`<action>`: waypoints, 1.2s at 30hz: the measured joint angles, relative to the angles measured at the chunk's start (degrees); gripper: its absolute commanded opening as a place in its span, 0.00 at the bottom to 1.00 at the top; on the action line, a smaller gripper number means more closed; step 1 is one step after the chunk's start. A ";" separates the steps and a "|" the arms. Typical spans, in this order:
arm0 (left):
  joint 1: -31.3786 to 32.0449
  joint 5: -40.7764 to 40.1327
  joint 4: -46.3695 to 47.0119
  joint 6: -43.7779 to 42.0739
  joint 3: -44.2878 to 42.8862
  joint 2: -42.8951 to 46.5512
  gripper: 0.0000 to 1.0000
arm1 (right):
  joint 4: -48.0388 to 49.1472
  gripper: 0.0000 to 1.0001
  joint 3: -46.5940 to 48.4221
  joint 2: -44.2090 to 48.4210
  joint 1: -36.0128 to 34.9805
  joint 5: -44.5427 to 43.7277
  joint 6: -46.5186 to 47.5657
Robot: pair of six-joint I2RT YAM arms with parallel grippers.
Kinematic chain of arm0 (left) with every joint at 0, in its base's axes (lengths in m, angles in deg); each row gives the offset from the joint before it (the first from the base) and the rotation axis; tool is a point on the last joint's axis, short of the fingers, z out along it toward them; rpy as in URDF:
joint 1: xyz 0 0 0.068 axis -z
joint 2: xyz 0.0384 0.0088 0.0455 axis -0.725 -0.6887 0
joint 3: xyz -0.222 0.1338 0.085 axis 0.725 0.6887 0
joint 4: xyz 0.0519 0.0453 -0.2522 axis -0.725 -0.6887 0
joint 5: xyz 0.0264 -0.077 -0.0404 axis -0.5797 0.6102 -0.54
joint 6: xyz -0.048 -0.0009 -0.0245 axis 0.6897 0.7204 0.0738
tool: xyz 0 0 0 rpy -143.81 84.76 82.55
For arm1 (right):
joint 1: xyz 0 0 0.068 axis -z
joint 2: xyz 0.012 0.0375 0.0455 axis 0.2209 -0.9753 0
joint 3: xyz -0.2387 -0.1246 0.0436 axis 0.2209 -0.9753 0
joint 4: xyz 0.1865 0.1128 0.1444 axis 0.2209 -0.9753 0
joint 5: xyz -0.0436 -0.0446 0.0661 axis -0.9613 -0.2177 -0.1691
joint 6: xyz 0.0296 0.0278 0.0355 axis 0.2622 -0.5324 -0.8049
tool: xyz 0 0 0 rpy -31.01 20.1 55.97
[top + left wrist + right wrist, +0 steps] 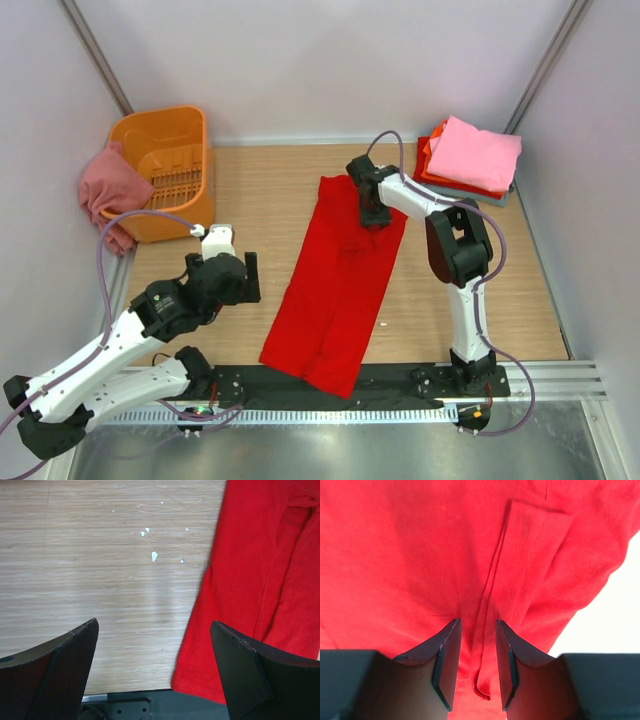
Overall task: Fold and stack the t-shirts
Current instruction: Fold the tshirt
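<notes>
Right gripper (477, 622) is sitting slightly parted, a fold of the red shirt (415, 555) lying between its jaws; left gripper (154, 625) is hovering wide open.

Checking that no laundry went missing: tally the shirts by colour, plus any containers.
Bright red t-shirt: 2
Light pink t-shirt: 1
Orange-red t-shirt: 1
Grey-blue t-shirt: 1
Dusty rose t-shirt: 1
Orange slotted basket: 1
Total: 7 (6 shirts, 1 basket)
</notes>
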 measured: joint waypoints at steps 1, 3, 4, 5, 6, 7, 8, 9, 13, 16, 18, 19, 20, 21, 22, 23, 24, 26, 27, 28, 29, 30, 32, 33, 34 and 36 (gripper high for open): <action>0.00 0.00 0.02 0.00 0.00 0.02 0.93 | 0.02 0.35 -0.50 0.02 -0.02 0.00 -0.04; 0.00 0.00 0.02 0.00 0.00 0.04 0.93 | 0.07 0.27 -1.53 0.04 -0.02 0.00 -0.22; 0.00 -0.02 0.02 0.00 0.00 0.04 0.93 | 0.11 0.23 -1.99 0.04 -0.02 0.00 -0.22; 0.00 0.00 0.02 0.00 0.00 0.07 0.93 | 0.09 0.18 -2.32 0.04 -0.02 -0.02 -0.28; 0.00 -0.02 0.02 0.02 0.00 0.09 0.93 | 0.09 0.13 -2.56 0.04 -0.02 -0.07 -0.33; 0.00 -0.02 0.02 0.00 0.00 0.13 0.93 | 0.09 0.10 -2.60 0.11 -0.02 -0.17 -0.33; 0.00 -0.04 0.00 0.00 0.00 0.15 0.93 | 0.13 0.09 -2.67 0.28 -0.02 -0.24 -0.39; 0.00 -0.07 0.02 0.00 0.00 0.15 0.93 | 0.17 0.09 -2.80 0.55 0.02 -0.26 -0.42; 0.00 -0.15 0.02 0.00 0.00 0.15 0.93 | 0.13 0.09 -3.08 1.81 0.02 -0.68 -0.46; 0.00 -0.15 0.02 0.00 0.00 0.15 0.93 | 0.20 0.08 -3.61 3.08 0.02 -1.36 -0.48; 0.00 -0.15 0.02 0.00 0.00 0.15 0.93 | 0.20 0.07 -4.70 4.26 0.00 -1.77 -0.50; 0.00 -0.15 0.00 0.00 0.00 0.15 0.93 | 0.59 0.06 -5.77 5.11 0.02 -2.03 -0.57; 0.00 -0.15 0.00 0.00 0.00 0.13 0.93 | 0.68 0.06 -6.93 6.05 0.02 -2.32 -0.70; 0.00 -0.15 0.02 0.00 0.00 0.13 0.93 | 0.66 0.06 -8.09 6.95 0.02 -2.62 -0.85; 0.00 -0.15 0.02 0.00 0.00 0.13 0.93 | 0.92 0.06 -9.18 7.74 0.02 -2.82 -0.98; 0.00 -0.15 0.02 0.00 0.00 0.13 0.93 | 1.07 0.06 -10.47 8.63 0.02 -3.06 -1.25; 0.00 -0.15 0.02 0.00 0.00 0.13 0.93 | 1.40 0.07 -12.02 9.64 0.00 -3.43 -1.70; 0.00 -0.15 0.02 0.00 0.00 0.13 0.93 | 1.70 0.15 -14.80 11.34 0.02 -3.78 -2.40; 0.00 -0.13 0.02 0.00 0.00 0.13 0.93 | 1.95 0.19 -15.80 11.93 0.02 -3.87 -2.84; 0.00 -0.15 0.02 0.00 0.00 0.13 0.93 | 2.27 0.21 -17.07 12.61 0.02 -3.98 -3.21; 0.00 -0.13 0.02 0.00 0.00 0.13 0.93 | 2.27 0.29 -18.10 13.20 0.02 -4.17 -3.48; 0.00 -0.13 0.02 0.00 0.00 0.13 0.93 | 2.32 0.36 -18.95 13.64 0.02 -4.42 -3.76; 0.00 -0.15 0.02 0.00 0.00 0.13 0.93 | 2.27 0.48 -20.22 14.34 0.02 -4.98 -4.28; 0.00 -0.13 0.02 0.00 0.00 0.13 0.93 | 2.10 0.48 -20.55 14.64 0.00 -5.46 -4.55; 0.00 -0.15 0.02 0.00 0.00 0.13 0.93 | 2.12 0.49 -20.70 14.88 0.02 -5.79 -4.57; 0.00 -0.15 0.02 0.00 0.00 0.13 0.93 | 2.10 0.49 -20.81 15.65 0.02 -6.43 -4.76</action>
